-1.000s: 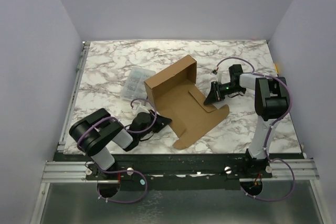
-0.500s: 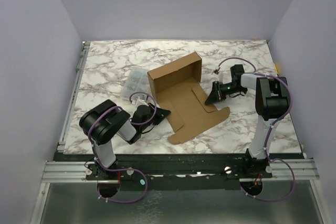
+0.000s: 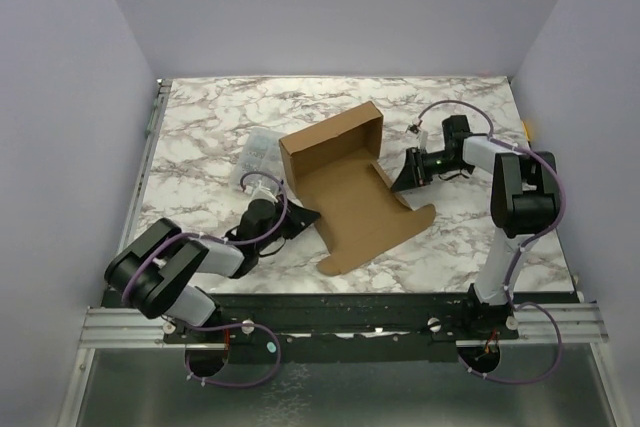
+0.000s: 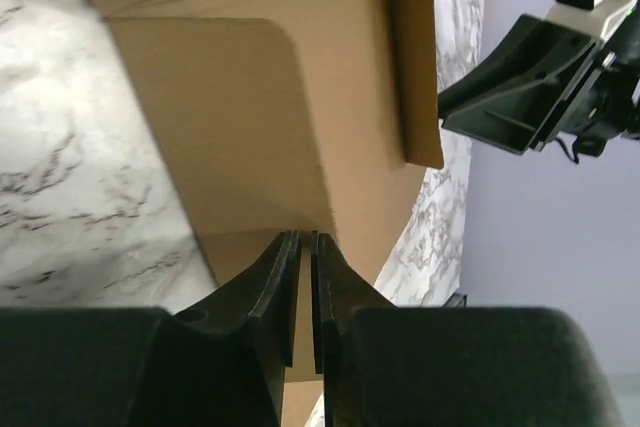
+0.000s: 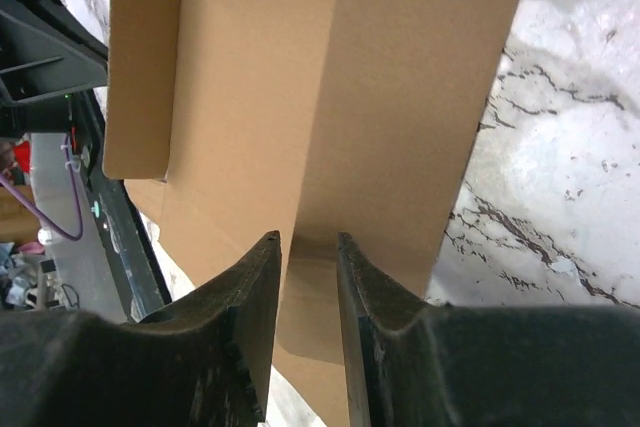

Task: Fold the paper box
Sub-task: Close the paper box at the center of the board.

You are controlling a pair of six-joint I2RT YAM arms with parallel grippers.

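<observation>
Table (image 3: pixel 200 117): white marble pattern with grey veins, smooth, flat under the box.
Box (image 3: pixel 350 197): plain brown cardboard, matte. It lies mid-table between the two grippers. The far end is folded up into a shallow tray with standing walls. The near panel lies flat, with creases and round-cornered flaps.
Right arm (image 3: pixel 520 197): black and pale grey links with a purple cable, reaching in from the box's right side.
Left arm (image 3: pixel 160 267): same build, lying low and reaching toward the box's left edge.
Case (image 3: pixel 258 152): clear plastic with small compartments, just beside the box's far-left corner. Contact with the box cannot be made out.
Left gripper (image 4: pixel 305 242): black fingers at the box's left edge. The jaws are nearly closed, and only a thin slit shows between them, filled with cardboard. It appears to push up the box's left flap there.
Right gripper (image 5: pixel 305 242): at the box's right side flap. The jaws are partly apart and the flap's brown surface fills the gap. It is unclear whether the fingers touch the flap.
Hidden: both wrist views crop the box, so only its flaps and panels show. The box's near-left edge sits behind the left gripper in the top view.
</observation>
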